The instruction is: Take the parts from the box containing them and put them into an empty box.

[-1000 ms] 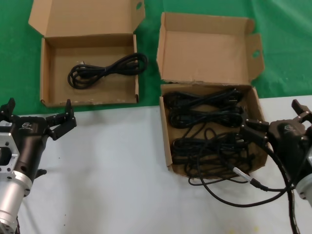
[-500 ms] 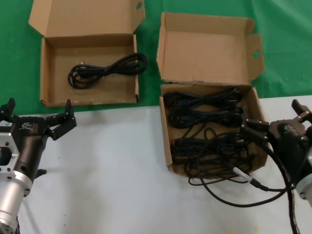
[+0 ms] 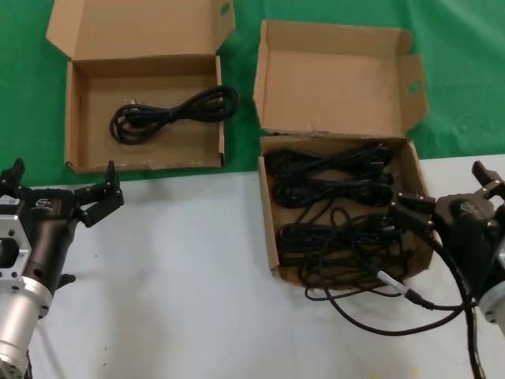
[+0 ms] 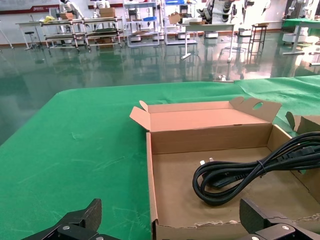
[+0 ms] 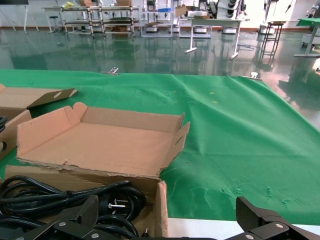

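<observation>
- Head view: two open cartons sit side by side at the far edge of the white worktop (image 3: 181, 260), partly on green cloth (image 3: 465, 71).
- My left hand (image 3: 63, 193) hovers over the worktop just in front of the flat-lidded box (image 3: 75, 118), fingers spread wide, holding nothing.
- One coiled cord (image 3: 170, 110) lies inside that box, stretched across its floor; my left wrist view shows it (image 4: 250, 170) resting in the tray.
- My right hand (image 3: 446, 201) hangs at the near right corner of the full box (image 3: 268, 229), fingers apart and empty; one fingertip (image 3: 406, 215) reaches over the box rim above the cords.
- Black cords (image 3: 335, 213) fill that box in tangled bundles, its flapped lid (image 3: 335, 79) lying folded back behind them.
- A black cable with a silver tip (image 3: 394, 283) loops across the worktop in front of the full box.
- My right wrist view shows the torn hinge edge (image 5: 85, 167) and cords (image 5: 65, 197) just beneath it.
</observation>
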Robot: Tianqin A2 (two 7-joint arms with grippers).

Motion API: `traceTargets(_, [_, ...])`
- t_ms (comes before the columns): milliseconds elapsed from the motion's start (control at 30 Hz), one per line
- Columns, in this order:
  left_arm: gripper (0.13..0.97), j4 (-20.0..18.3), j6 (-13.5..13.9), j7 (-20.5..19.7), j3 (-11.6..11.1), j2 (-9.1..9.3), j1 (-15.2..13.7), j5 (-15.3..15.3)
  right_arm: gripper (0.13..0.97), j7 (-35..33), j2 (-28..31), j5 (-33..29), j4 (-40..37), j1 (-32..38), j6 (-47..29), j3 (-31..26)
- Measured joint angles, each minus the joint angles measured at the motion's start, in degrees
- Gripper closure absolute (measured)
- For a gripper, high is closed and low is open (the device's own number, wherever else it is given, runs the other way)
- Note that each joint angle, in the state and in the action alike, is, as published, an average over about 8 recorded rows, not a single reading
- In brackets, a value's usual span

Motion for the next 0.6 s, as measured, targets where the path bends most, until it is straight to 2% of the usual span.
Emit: traceTargets(600, [0.132, 0.0, 0.0, 0.0, 0.0, 0.0, 0.0, 0.0, 0.129, 0.0, 0.0, 0.0, 0.0, 0.0, 0.0, 0.0])
